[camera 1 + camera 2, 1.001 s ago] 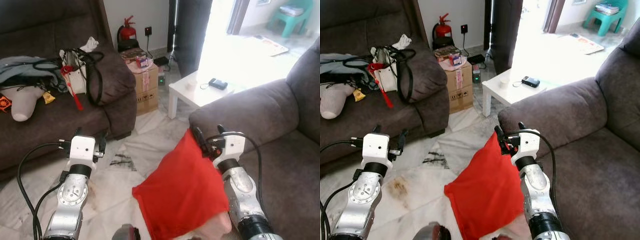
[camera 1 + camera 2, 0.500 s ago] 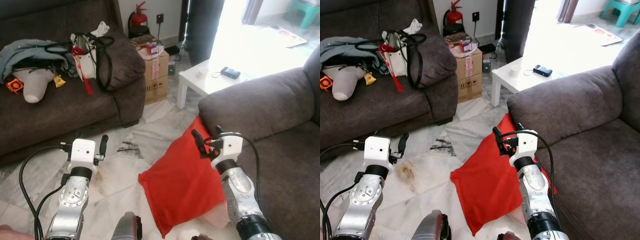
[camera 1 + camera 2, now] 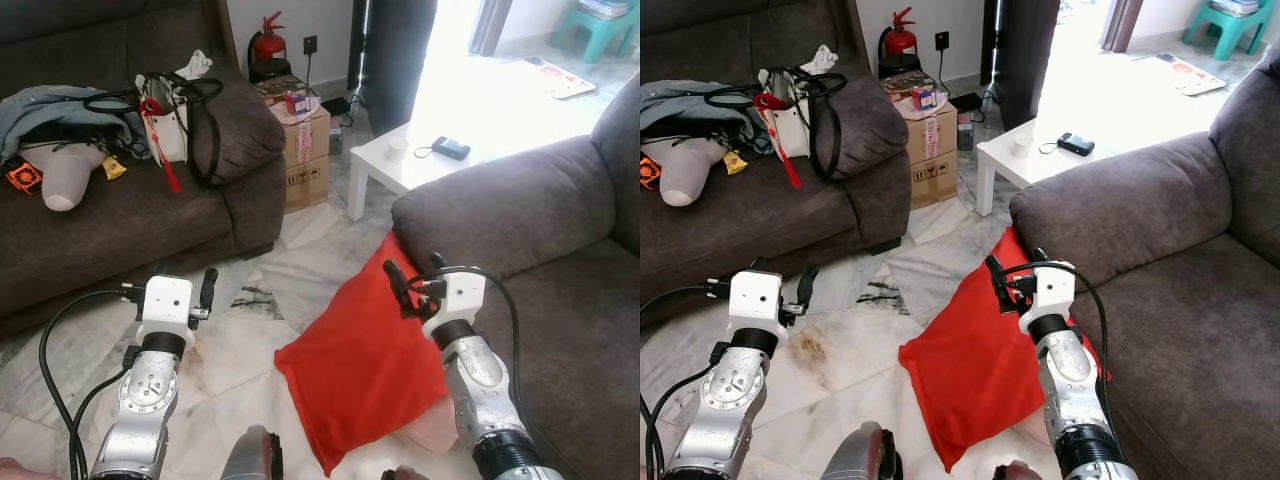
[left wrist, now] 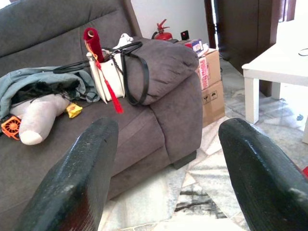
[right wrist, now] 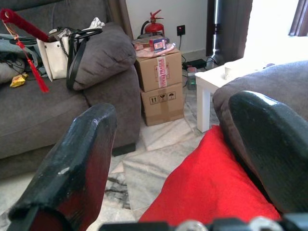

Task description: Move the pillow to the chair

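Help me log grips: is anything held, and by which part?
Nothing; the left gripper and right gripper are open, the red fabric pillow lies ungripped.

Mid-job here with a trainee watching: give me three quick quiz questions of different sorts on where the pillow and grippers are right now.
1. True or false: the red pillow lies on the chair seat.
2. Multiple choice: what stands on the white table? A) a fire extinguisher B) a small dark device and a cup C) a handbag
3. Fill in: the right gripper is above the pillow's upper ____, jaws open.

Key
1. False: it leans against the chair's front, its lower edge on the floor.
2. B. The handbag is on the sofa.
3. Corner. The left gripper is over the floor, also open.
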Robot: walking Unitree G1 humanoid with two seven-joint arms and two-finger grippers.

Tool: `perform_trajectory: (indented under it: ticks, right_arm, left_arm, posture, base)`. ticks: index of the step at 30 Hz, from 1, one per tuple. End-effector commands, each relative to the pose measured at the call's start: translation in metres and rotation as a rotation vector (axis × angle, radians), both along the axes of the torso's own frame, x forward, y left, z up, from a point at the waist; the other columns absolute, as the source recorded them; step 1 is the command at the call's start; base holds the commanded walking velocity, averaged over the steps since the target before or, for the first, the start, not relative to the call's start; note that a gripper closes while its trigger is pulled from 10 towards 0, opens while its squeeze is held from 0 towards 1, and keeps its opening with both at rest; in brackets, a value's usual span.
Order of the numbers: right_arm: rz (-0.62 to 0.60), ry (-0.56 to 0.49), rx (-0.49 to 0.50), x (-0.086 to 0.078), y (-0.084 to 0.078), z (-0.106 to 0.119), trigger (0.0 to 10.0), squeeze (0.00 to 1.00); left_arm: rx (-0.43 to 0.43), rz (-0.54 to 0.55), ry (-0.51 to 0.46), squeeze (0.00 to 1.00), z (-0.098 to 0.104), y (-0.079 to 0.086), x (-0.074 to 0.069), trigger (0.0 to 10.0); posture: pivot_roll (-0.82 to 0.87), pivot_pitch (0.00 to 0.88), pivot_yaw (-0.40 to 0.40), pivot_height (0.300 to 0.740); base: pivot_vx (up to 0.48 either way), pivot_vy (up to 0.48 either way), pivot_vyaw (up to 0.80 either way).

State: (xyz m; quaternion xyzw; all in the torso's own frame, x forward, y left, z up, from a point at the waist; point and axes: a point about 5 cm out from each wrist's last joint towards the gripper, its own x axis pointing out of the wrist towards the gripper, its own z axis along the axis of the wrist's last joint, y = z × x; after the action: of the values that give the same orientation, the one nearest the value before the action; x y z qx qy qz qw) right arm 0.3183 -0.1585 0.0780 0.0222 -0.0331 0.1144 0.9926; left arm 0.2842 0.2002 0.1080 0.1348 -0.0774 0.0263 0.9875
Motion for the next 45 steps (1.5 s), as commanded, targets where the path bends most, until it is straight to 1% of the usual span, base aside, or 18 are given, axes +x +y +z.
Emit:
perform_trajectory:
  ticks: [1,4,7,26,28,29,30,33,38,45]
  right_arm:
    - [0.005,0.019,-0.003,0.000,0.002,-0.002,10.0,0.00]
    - [0.006,0.017,-0.003,0.000,0.002,-0.002,10.0,0.00]
    - [0.008,0.006,-0.004,-0.001,0.002,-0.002,10.0,0.00]
    - [0.012,0.023,-0.006,-0.001,0.003,-0.005,10.0,0.00]
    - [0.013,0.024,-0.007,-0.001,0.003,-0.005,10.0,0.00]
    - [0.013,0.024,-0.007,-0.001,0.003,-0.005,10.0,0.00]
    - [0.013,0.025,-0.005,0.000,0.003,-0.005,10.0,0.00]
    - [0.014,0.027,-0.004,-0.001,0.003,-0.005,10.0,0.00]
    - [0.019,0.030,0.000,-0.001,0.005,-0.006,10.0,0.00]
    - [0.028,0.024,0.004,0.000,0.007,-0.005,10.0,0.00]
  left_arm:
    - [0.003,0.006,0.010,0.00,-0.002,0.003,-0.002,10.0]
    - [0.002,0.005,0.012,0.00,-0.002,0.002,-0.002,10.0]
    - [0.002,0.004,0.013,0.00,-0.002,0.002,-0.002,10.0]
    - [-0.005,-0.008,0.032,0.00,-0.005,0.001,-0.004,10.0]
    - [-0.052,-0.008,0.047,0.00,-0.008,0.000,-0.004,10.0]
    - [-0.052,-0.008,0.047,0.00,-0.008,0.000,-0.004,10.0]
    - [-0.078,-0.002,0.061,0.00,-0.011,0.001,-0.005,10.0]
    - [-0.110,0.011,0.079,0.00,-0.014,0.003,-0.007,10.0]
    - [-0.114,0.004,0.090,0.00,-0.016,0.003,-0.010,10.0]
    - [-0.118,0.007,0.087,0.00,-0.015,0.003,-0.010,10.0]
  posture:
    - [0.09,0.111,0.009,0.637]
    - [0.09,0.114,0.008,0.628]
    - [0.09,0.114,0.008,0.628]
    - [0.09,0.122,0.006,0.628]
    - [0.09,0.121,0.003,0.628]
    - [0.09,0.121,0.003,0.628]
    - [0.09,0.122,0.003,0.628]
    - [0.09,0.122,0.003,0.628]
    - [0.09,0.125,0.002,0.628]
    - [0.09,0.126,0.001,0.628]
  base:
    - [0.000,0.000,0.00]
    - [0.000,0.000,0.00]
    - [0.000,0.000,0.00]
    - [0.000,0.000,0.00]
    - [0.000,0.000,0.00]
    - [0.000,0.000,0.00]
    - [0.000,0.000,0.00]
    - [0.000,0.000,0.00]
    - [0.000,0.000,0.00]
    - [0.000,0.000,0.00]
